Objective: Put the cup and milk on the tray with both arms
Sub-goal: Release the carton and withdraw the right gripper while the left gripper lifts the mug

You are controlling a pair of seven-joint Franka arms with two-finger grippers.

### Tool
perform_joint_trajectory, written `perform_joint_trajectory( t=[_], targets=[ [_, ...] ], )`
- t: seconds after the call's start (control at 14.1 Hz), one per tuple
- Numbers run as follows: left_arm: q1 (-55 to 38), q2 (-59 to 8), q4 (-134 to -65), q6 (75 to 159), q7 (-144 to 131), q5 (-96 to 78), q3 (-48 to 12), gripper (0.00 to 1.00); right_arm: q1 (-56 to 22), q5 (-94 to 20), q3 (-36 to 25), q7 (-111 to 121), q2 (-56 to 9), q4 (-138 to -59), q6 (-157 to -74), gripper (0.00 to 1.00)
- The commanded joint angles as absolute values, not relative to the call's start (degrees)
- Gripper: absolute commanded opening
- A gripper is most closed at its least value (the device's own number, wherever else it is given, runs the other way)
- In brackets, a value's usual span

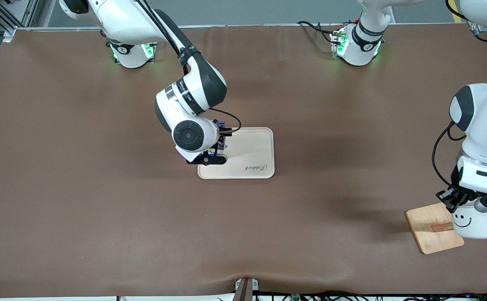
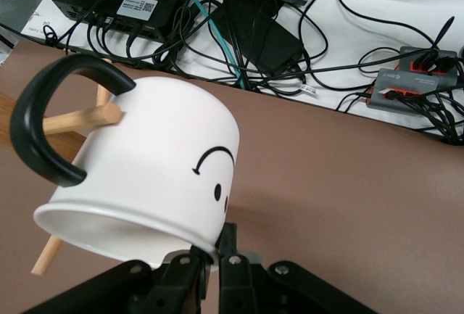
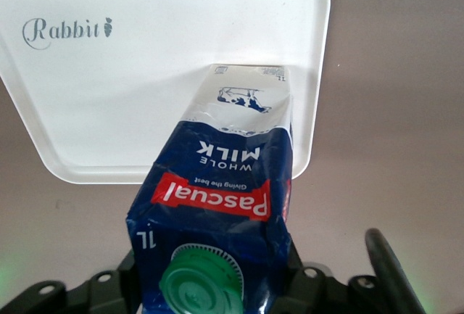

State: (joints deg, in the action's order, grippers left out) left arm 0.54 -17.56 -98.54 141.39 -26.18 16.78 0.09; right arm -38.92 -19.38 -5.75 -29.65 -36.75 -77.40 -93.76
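The cream tray (image 1: 252,146) lies mid-table, also in the right wrist view (image 3: 130,96). My right gripper (image 1: 216,155) is open around the top of the blue-and-white milk carton (image 1: 221,141), and the green cap shows between its jaws (image 3: 214,281). The milk (image 3: 225,176) is upright with its base at the tray's corner toward the right arm's end. I cannot tell if it rests there. My left gripper (image 1: 460,200) is shut on the rim of the white smiley cup (image 1: 473,221). It holds the cup (image 2: 159,169) tilted over the wooden board (image 1: 431,228), gripper (image 2: 217,252) at the rim.
Wooden pegs (image 2: 80,118) stick up from the board beside the cup's black handle (image 2: 43,133). The board sits at the left arm's end, near the table's front edge. Cables and power strips (image 2: 406,82) lie off the table's edge. A brown mat (image 1: 101,188) covers the table.
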Motion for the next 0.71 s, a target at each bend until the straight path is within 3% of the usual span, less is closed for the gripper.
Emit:
perform_joint_trajectory(
  t=[0.0, 0.64],
  targets=[
    [0.6, -14.8, -100.5, 140.2, -26.6, 17.0, -1.0, 0.0, -39.2, -20.4, -6.1, -29.8, -37.9, -75.8, -93.3, 1.0],
    [0.4, -15.0, -99.8, 135.0, -35.8, 15.0, -9.7, 0.0, -35.4, -20.2, -6.8, -29.6, -37.0, -67.1, -89.0, 1.0]
  ],
)
